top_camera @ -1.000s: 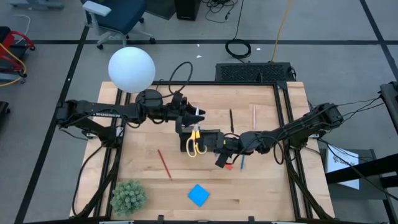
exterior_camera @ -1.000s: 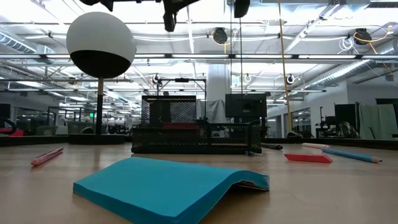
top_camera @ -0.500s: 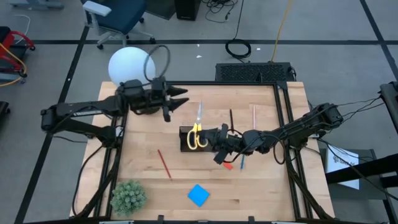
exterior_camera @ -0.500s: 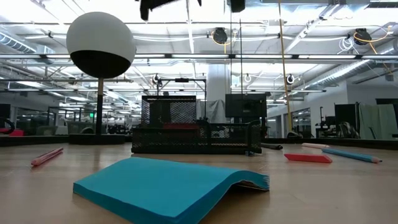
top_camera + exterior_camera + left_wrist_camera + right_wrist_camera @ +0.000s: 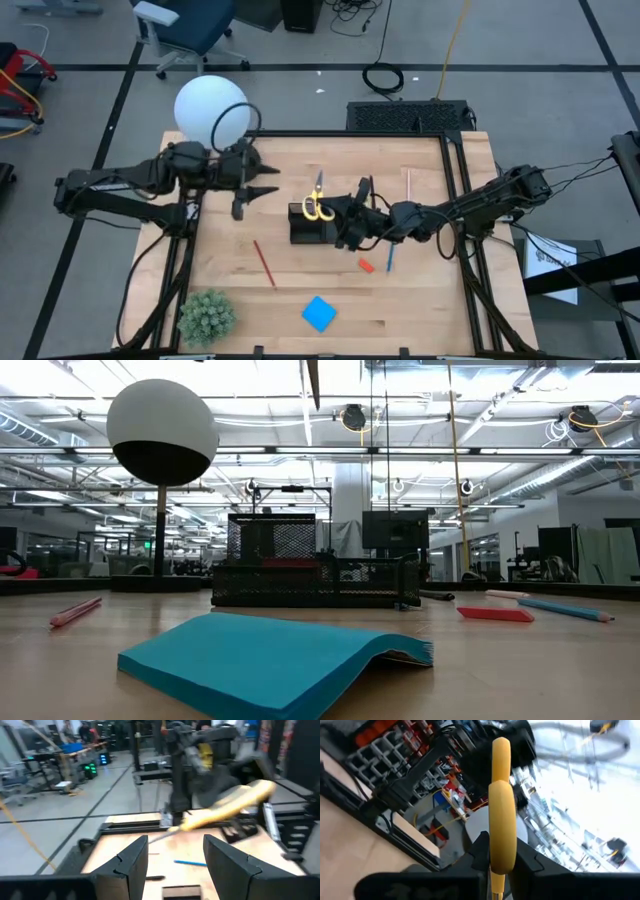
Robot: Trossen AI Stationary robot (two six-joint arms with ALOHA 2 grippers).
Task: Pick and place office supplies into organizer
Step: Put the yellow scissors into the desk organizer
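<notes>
Near the table's front edge lie the blue note pad, red pencil and eraser. At centre, the right gripper, closed on the yellow-handled scissors, should keep them steady and lower them blades-first into the organizer, which looks otherwise unfilled. Farther left, the left gripper hangs open, holding nothing.

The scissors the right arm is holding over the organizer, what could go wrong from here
The right gripper is shut on the yellow-handled scissors by the handle alone, blades sticking out, so they could pivot or slip. They hang above the organizer; a poor drop could leave them across its rim or tip the light tray. The left gripper, open, hovers close by, so the arms might clash. The black pen lies just behind and could get knocked.
</notes>
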